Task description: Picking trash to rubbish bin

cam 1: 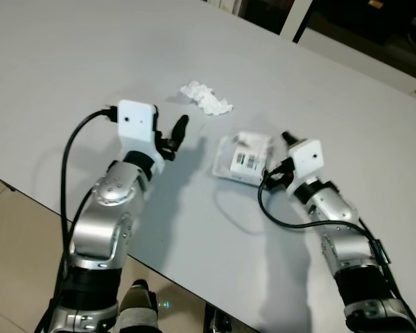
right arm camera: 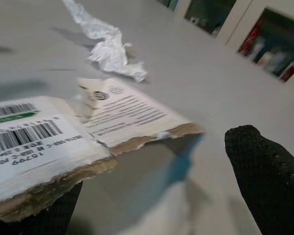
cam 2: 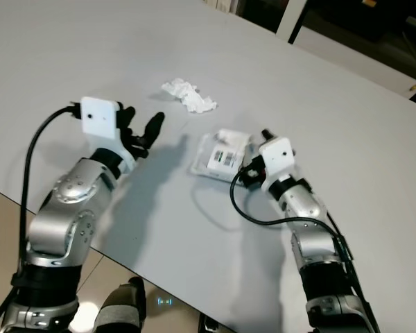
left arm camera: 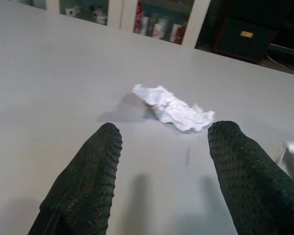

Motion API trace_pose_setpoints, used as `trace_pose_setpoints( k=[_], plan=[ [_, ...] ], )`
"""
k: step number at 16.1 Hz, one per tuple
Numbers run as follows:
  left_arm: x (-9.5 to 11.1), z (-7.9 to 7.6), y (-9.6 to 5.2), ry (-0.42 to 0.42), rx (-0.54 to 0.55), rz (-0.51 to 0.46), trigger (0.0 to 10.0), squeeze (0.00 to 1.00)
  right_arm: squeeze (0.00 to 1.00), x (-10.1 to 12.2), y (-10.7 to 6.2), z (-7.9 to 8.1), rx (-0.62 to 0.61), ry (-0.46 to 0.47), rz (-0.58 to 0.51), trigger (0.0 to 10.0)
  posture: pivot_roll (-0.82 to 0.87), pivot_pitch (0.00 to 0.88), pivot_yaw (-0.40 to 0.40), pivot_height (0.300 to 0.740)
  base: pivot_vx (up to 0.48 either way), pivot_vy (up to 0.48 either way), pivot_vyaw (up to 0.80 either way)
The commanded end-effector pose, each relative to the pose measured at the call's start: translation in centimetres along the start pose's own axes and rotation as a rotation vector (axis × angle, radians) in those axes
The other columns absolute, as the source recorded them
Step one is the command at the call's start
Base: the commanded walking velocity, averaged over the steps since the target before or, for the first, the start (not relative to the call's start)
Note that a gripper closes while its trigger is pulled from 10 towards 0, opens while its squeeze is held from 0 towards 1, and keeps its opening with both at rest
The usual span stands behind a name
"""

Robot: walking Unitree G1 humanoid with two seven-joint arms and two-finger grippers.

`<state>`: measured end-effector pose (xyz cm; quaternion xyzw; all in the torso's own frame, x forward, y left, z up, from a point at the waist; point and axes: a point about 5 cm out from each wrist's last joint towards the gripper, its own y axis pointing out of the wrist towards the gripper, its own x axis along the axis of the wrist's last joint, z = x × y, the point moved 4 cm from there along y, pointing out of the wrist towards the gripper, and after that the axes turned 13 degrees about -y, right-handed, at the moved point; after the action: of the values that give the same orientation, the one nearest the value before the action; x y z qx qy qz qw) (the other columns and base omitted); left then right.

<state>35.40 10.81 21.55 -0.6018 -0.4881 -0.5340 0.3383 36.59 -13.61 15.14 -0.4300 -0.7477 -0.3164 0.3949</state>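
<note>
A crumpled white paper [cam 1: 206, 98] lies on the grey-white table [cam 1: 69, 55]. My left gripper [cam 2: 142, 123] hovers a short way in front of it, open, with the paper [left arm camera: 172, 108] showing beyond the gap between its two fingers. To the right lies a torn white cardboard package [cam 1: 244, 158] with barcode labels. My right gripper [cam 1: 280, 147] is at the package's right edge and open. In the right wrist view the torn cardboard flap [right arm camera: 63, 142] sticks in between the fingers, one finger [right arm camera: 267, 181] standing free beside it and the other mostly hidden under it.
The table's near edge runs diagonally from the left down to the bottom middle, with tiled floor [cam 1: 14, 243] below it. Black cables [cam 1: 281, 215] loop from both wrists over the table. Dark shelving [left arm camera: 161, 27] stands beyond the far edge.
</note>
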Motion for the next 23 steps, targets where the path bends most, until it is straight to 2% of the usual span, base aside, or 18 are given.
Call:
trace_pose_setpoints(
  k=[1, 4, 7, 10, 14, 17, 18, 19, 20, 23],
  plan=[
    [-0.1, -0.6, -0.1, 0.01, 0.0, -0.01, 10.0, 0.0, 1.0, -0.3, -0.8, -0.8, -0.023, -0.067, 0.028, 10.0, 0.31, 0.2, -0.175, 0.74, 0.0, 0.0, 0.0],
    [-0.1, -0.8, 0.3, -0.007, 0.005, -0.017, 10.0, 0.0, 1.0, -0.2, -1.5, -1.1, -0.022, -0.069, 0.043, 10.0, 0.3, 0.196, -0.175, 0.74, 0.0, 0.0, 0.0],
    [-0.2, -1.1, 0.5, -0.019, -0.009, -0.016, 10.0, 0.0, 1.0, -0.1, -2.5, -1.0, 0.038, -0.023, 0.044, 10.0, 0.29, 0.184, -0.176, 0.74, 0.0, 0.0, 0.0],
    [-0.3, -1.0, 0.8, -0.035, 0.001, -0.014, 10.0, 0.0, 1.0, -0.2, -2.9, -1.1, 0.047, 0.021, 0.058, 10.0, 0.28, 0.179, -0.177, 0.74, 0.0, 0.0, 0.0],
    [-0.3, -1.9, 1.5, -0.056, -0.022, -0.021, 10.0, 0.0, 1.0, 0.5, -3.1, 1.4, 0.168, 0.175, 0.058, 10.0, 0.27, 0.168, -0.173, 0.74, 0.0, 0.0, 0.0],
    [-0.4, -1.9, 1.7, -0.063, -0.022, -0.018, 10.0, 0.0, 1.0, 0.0, -4.3, 3.5, 0.29, 0.193, 0.091, 10.0, 0.27, 0.163, -0.17, 0.74, 0.0, 0.0, 0.0],
    [-0.4, -1.9, 1.8, -0.066, -0.022, -0.018, 10.0, 0.0, 0.9, -0.2, -4.6, 3.8, 0.3, 0.203, 0.109, 10.0, 0.26, 0.161, -0.169, 0.74, 0.0, 0.0, 0.0],
    [-0.4, -2.0, 1.8, -0.067, -0.023, -0.018, 10.0, 0.0, 0.7, -0.4, -4.7, 3.9, 0.303, 0.209, 0.118, 10.0, 0.26, 0.161, -0.169, 0.74, 0.0, 0.0, 0.0],
    [-0.3, -2.1, 2.0, -0.07, -0.028, -0.022, 10.0, 0.0, 0.0, -1.2, -5.1, 4.6, 0.332, 0.22, 0.154, 10.0, 0.26, 0.159, -0.169, 0.74, 0.0, 0.0, 0.0],
    [-0.2, -2.2, 2.2, -0.072, -0.03, -0.027, 10.0, 0.0, 0.0, -2.8, -5.7, 6.0, 0.377, 0.247, 0.218, 10.0, 0.26, 0.157, -0.168, 0.74, 0.0, 0.0, 0.0]
  ],
)
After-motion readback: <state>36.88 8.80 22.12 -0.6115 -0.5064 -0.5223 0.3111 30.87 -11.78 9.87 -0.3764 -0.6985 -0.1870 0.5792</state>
